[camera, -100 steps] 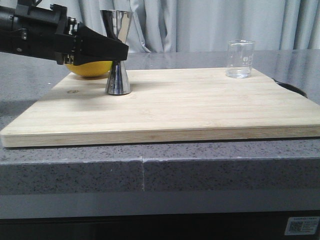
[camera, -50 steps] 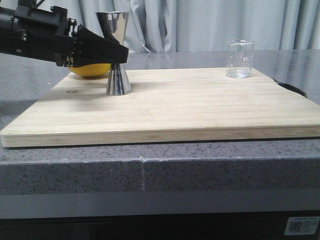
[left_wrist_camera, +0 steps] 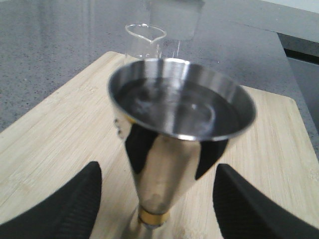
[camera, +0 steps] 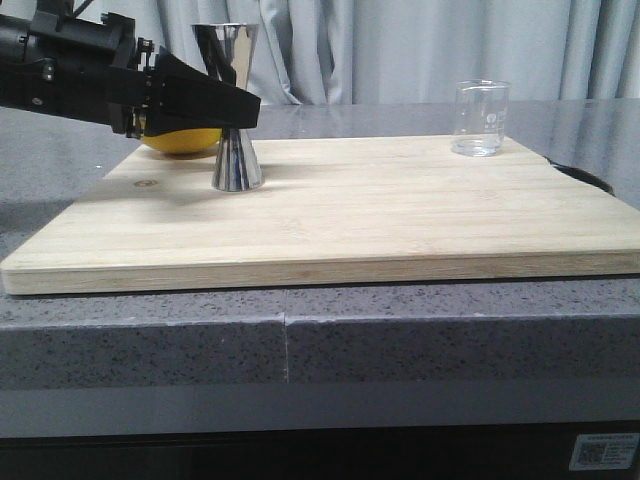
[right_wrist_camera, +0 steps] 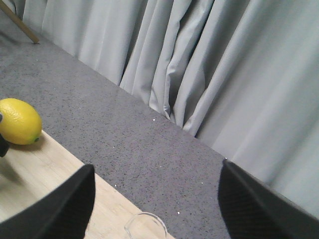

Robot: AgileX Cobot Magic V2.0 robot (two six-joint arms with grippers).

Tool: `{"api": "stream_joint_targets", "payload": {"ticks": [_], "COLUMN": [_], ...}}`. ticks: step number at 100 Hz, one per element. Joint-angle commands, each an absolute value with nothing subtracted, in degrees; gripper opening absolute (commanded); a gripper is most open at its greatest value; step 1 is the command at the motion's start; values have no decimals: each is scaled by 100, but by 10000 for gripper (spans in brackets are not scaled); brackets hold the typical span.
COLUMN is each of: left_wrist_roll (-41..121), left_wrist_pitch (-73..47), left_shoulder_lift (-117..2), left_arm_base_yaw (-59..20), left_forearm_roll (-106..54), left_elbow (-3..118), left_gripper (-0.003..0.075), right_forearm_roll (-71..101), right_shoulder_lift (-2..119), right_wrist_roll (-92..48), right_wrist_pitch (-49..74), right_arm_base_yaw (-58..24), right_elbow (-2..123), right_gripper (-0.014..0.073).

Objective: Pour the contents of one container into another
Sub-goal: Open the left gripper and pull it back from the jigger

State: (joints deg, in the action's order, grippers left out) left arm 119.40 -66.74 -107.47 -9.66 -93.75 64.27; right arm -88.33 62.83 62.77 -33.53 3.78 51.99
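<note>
Steel jigger point(left_wrist_camera: 169, 149) sits between my left gripper's point(left_wrist_camera: 157, 199) open jaws; closing off-centre could topple it before the beaker point(camera: 480, 118) pours.

Left gripper point(camera: 240, 105) straddling jigger point(camera: 233, 110), fingers point(left_wrist_camera: 60, 206) apart, gaps both sides. Lemon point(camera: 180, 140) close behind. Open board point(camera: 400, 200) between jigger and beaker point(camera: 479, 118); beaker unobstructed at far right corner.

Jigger point(camera: 236, 110) left, beaker point(camera: 480, 118) right
</note>
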Motion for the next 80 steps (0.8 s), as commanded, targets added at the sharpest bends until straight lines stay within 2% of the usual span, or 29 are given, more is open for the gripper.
{"api": "stream_joint_targets", "payload": {"ticks": [1,26,80], "left_wrist_roll": [11870,11857,11139], "left_wrist_pitch": [-7273,-7259,-7218], "left_shoulder_lift": [-10536,-10410,-9907], "left_arm_base_yaw": [-941,-941,-542], "left_forearm_roll": [-9718,-9669,-8877], "left_elbow": [6556,6569,6569], "left_gripper": [463,507,507], "right_forearm_roll": [-8634,-8634,-8599], "right_shoulder_lift": [6153,6153,6153], "right_wrist_roll": [6261,6261,6261], "right_wrist_pitch": [-3342,-3342,-3322], "right_arm_base_yaw": [409,409,409], "right_elbow": [5333,5333,5333], "right_gripper": [474,474,474]}}
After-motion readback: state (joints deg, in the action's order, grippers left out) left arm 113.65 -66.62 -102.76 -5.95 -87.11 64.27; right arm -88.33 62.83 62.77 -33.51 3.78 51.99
